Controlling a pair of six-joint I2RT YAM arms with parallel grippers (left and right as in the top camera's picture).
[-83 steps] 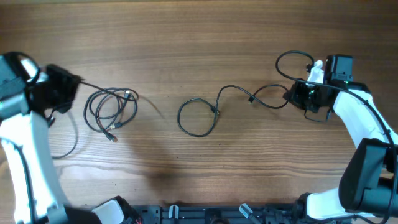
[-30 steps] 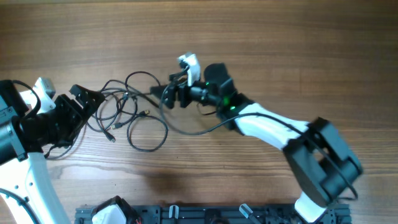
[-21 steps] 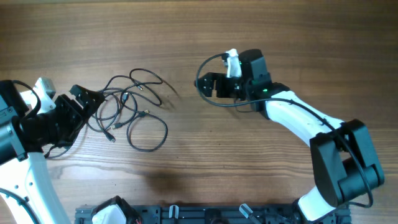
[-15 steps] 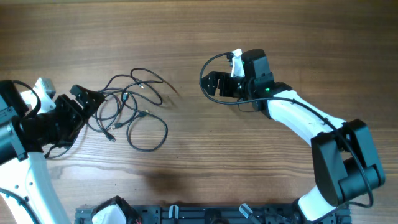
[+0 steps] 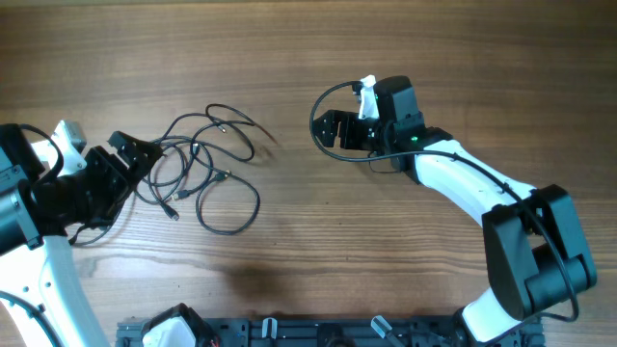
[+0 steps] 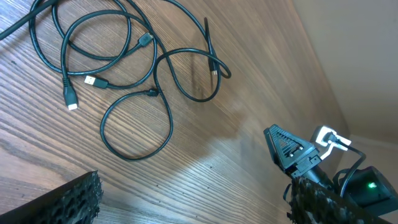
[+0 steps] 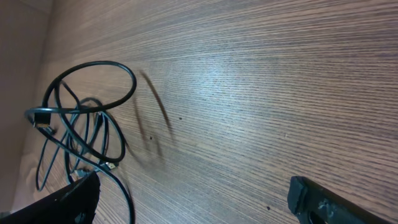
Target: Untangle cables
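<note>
on the left half of the wooden table (image 5: 434, 280), the cables (image 5: 198, 164) lie as a loose tangle of thin black loops, several strands crossing one another. the left wrist view shows two small light-tipped plugs (image 6: 70, 104) resting on the wood inside the tangle, and one wider loop lying at the side nearer the bottom edge of the overhead view. left gripper (image 6: 199, 196): released, its two black fingers spread wide with only bare wood between them, pointing at the tangle from the left. one strand runs close to its upper finger in the overhead view; contact cannot be told. right gripper (image 5: 328, 133): likewise released, jaws wide apart and grasping nothing, set right of the table's centre and well apart from the cables, facing them. the right wrist view shows the tangle far to the left, with open wood between it and the two finger ends. a thicker black wire (image 5: 333, 92) arches from the right gripper's white fitting over its fingers; it belongs to the arm. both white arms reach in from the bottom edge.
</note>
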